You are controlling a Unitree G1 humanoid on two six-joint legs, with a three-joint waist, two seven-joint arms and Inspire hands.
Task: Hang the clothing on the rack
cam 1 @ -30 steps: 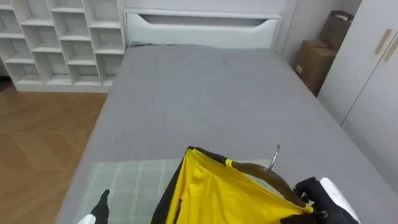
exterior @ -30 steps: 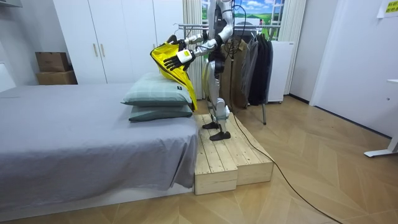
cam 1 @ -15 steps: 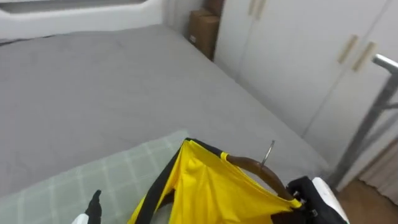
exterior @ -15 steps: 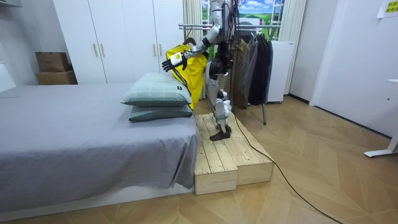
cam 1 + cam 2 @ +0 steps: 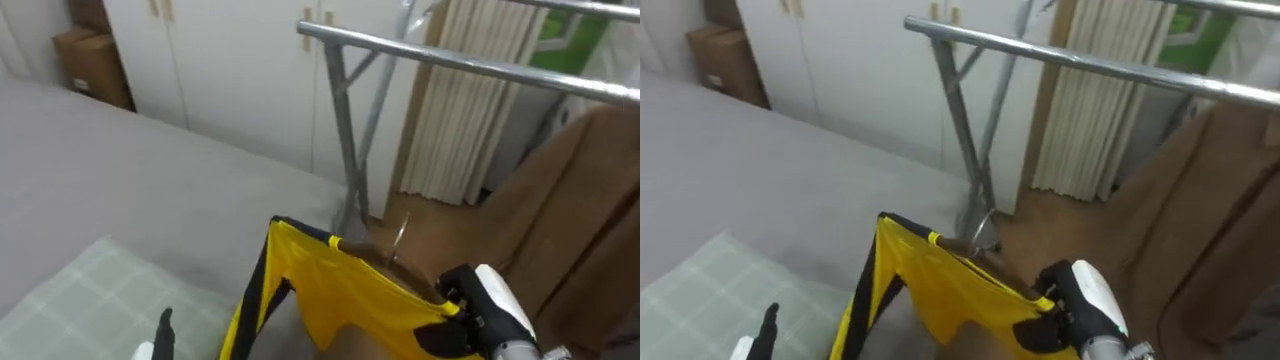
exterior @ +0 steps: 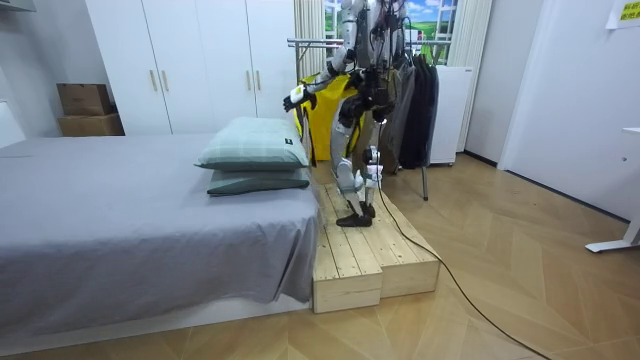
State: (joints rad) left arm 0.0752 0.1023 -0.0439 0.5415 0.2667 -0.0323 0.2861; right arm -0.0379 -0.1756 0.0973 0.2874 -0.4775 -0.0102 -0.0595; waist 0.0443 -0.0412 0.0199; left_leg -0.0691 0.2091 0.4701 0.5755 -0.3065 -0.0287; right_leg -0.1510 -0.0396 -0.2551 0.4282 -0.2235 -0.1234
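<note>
I've swung from bed [image 5: 120, 160] to rail [image 5: 450, 62], above my right hand [image 5: 480, 310] clutching the yellow garment [image 5: 340, 295] by its hanger [image 5: 400, 272]; hooking comes next.

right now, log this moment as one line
right robot hand: shut on hanger with yellow garment | left robot hand: open, idle | rack rail: ahead, garment not yet hung

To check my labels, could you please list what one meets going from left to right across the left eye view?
Cardboard box → left hand → yellow garment → right hand → brown coat.
</note>
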